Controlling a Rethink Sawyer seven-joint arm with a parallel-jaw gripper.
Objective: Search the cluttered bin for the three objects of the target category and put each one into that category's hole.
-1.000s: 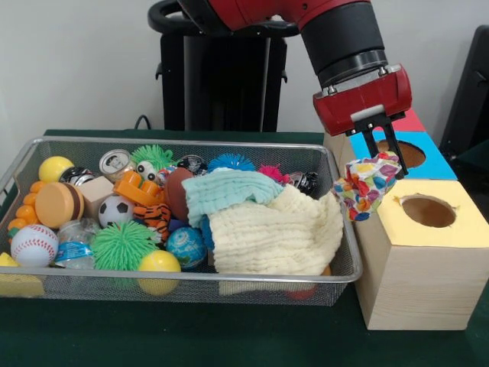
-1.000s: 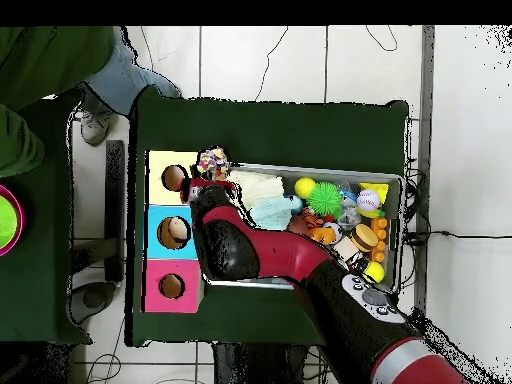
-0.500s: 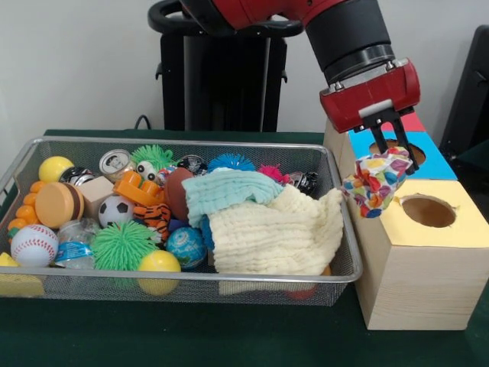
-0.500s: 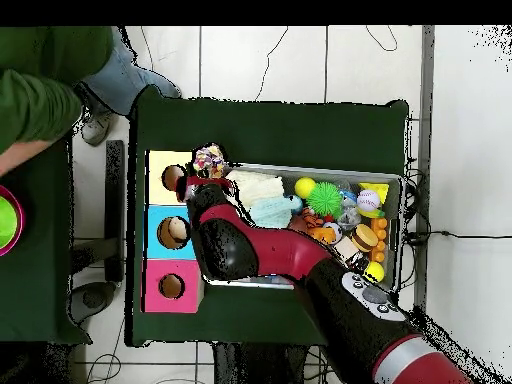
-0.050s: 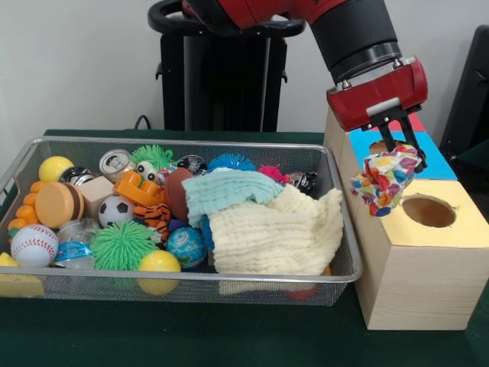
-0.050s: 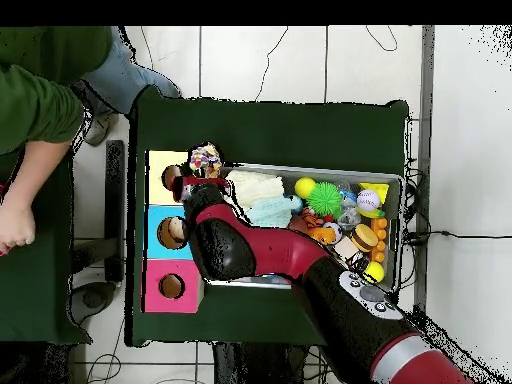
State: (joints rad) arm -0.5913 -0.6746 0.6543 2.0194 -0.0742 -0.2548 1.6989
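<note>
Seen from above: green table (image 6: 270,125) carrying wire bin (image 6: 402,215) of mixed toys and folded cloths (image 6: 262,198). Beside the bin, a row of three holed boxes: yellow (image 6: 160,166), blue (image 6: 158,232), pink (image 6: 167,287). Red and black arm (image 6: 300,270) reaching across, multicoloured cloth (image 6: 206,158) at yellow box's edge. Person's green sleeve (image 6: 35,100) at left.

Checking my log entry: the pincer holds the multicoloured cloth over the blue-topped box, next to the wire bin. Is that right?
Not quite. The front view shows the pincer gripping the multicoloured cloth at the edge of the yellow-topped box, left of its hole, not over the blue-topped box behind it. The wire bin does stand beside these boxes.
</note>
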